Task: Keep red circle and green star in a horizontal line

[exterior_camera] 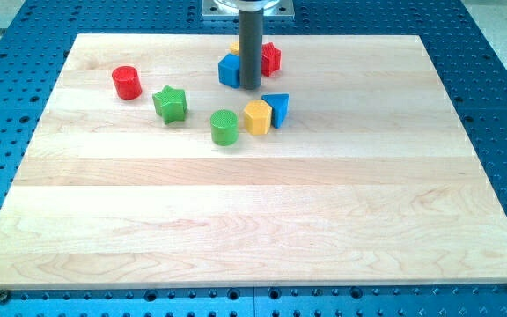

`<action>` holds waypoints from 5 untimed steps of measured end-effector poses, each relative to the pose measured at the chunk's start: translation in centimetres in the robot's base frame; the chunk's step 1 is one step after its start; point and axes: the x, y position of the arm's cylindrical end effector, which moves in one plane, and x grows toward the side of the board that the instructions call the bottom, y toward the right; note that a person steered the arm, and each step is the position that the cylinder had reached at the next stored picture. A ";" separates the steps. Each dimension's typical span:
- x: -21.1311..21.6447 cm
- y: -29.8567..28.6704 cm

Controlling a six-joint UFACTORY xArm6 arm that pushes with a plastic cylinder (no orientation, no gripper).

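Observation:
The red circle [127, 82] is a short red cylinder near the board's upper left. The green star [170, 103] lies just to its lower right, a little further down the view. My tip [249, 87] is the lower end of the dark rod, well to the right of both. It stands against the right side of a blue block [229, 70], with a red block [271, 58] just right of the rod. The tip touches neither the red circle nor the green star.
A green cylinder [224, 127], a yellow block [257, 116] and a blue triangular block [278, 108] sit in a row below the tip. A yellow block [235, 47] peeks out behind the rod. The wooden board [253, 220] lies on a blue perforated table.

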 end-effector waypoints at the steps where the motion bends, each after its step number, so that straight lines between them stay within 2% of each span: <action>1: 3.6 -5.1; 2: 1.3 -6.1; 3: 1.3 -3.8; 4: 1.9 -7.6; 5: 1.9 -13.8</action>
